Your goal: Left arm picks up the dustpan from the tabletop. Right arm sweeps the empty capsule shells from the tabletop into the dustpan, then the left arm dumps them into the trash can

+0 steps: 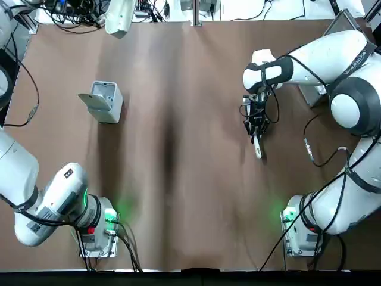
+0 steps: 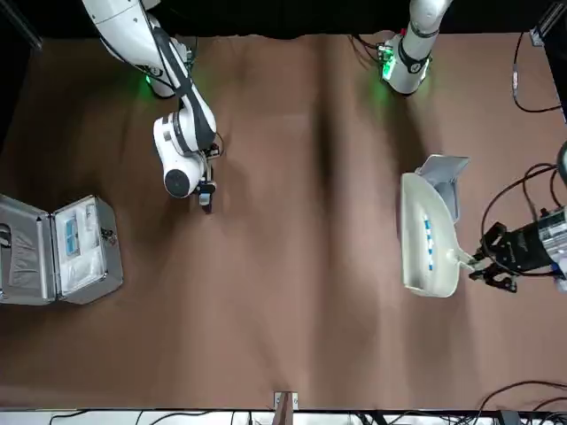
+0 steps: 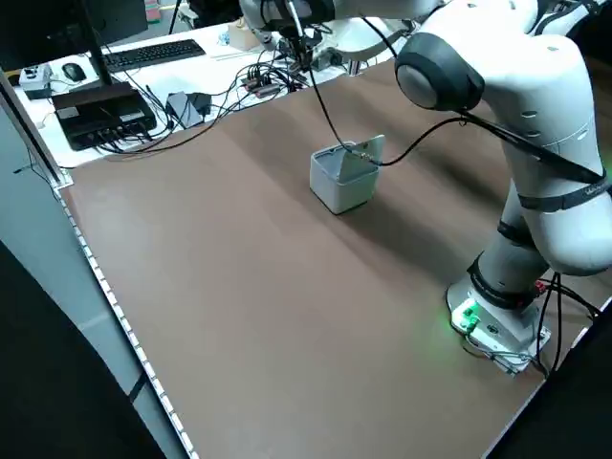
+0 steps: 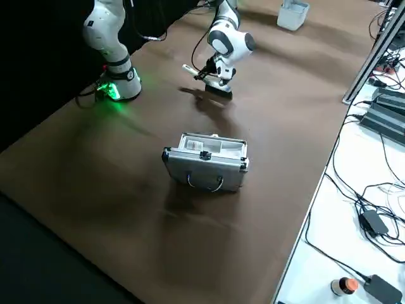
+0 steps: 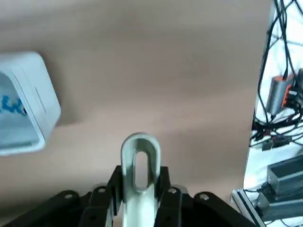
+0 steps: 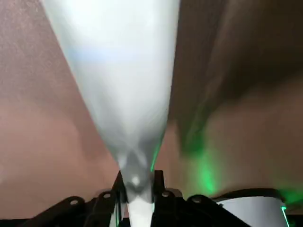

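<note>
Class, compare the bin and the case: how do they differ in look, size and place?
The bin is pale plastic; the case is silver metal with a handle.
The bin is smaller; the case is larger.
The bin stands towards the robot's left, the case towards its right.
Both are boxy and stand open on the table.

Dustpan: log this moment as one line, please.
Left pincer holds raised dustpan, capsule shells inside | right pincer grips brush over tabletop | trash can lid open
</note>
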`<state>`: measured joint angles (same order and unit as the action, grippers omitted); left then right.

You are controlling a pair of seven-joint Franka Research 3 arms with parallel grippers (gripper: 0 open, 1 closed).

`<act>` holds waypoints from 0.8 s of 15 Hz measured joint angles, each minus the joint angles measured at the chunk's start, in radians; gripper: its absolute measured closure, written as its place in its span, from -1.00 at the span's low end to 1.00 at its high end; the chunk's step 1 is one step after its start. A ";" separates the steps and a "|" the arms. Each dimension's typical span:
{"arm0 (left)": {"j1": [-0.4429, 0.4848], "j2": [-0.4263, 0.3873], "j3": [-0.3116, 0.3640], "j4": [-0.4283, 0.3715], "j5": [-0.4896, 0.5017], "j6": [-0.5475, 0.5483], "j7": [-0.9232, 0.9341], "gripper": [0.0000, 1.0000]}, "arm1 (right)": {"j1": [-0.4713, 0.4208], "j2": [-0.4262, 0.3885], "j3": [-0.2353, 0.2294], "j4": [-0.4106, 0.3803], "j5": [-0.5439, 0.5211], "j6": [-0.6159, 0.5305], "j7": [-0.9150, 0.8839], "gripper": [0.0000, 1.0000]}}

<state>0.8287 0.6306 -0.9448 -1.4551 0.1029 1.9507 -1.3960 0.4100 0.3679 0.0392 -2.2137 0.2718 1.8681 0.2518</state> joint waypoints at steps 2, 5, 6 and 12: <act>0.035 0.001 0.007 0.000 0.008 -0.004 0.044 0.33 | -0.001 0.000 -0.001 0.000 0.000 0.001 0.000 0.47; 0.081 0.002 0.023 0.000 0.010 -0.010 0.102 0.33 | -0.002 0.000 -0.001 0.000 0.000 0.003 0.000 0.47; 0.089 0.002 0.031 -0.001 0.011 -0.011 0.119 0.33 | -0.002 0.000 -0.002 0.001 0.000 0.004 0.000 0.47; 0.101 0.002 0.112 0.000 0.013 -0.011 0.247 0.33 | -0.003 0.000 -0.002 0.007 0.000 0.004 0.001 0.27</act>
<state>0.9294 0.6330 -0.8324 -1.4556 0.1158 1.9393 -1.1487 0.4069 0.3679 0.0369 -2.2062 0.2721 1.8724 0.2529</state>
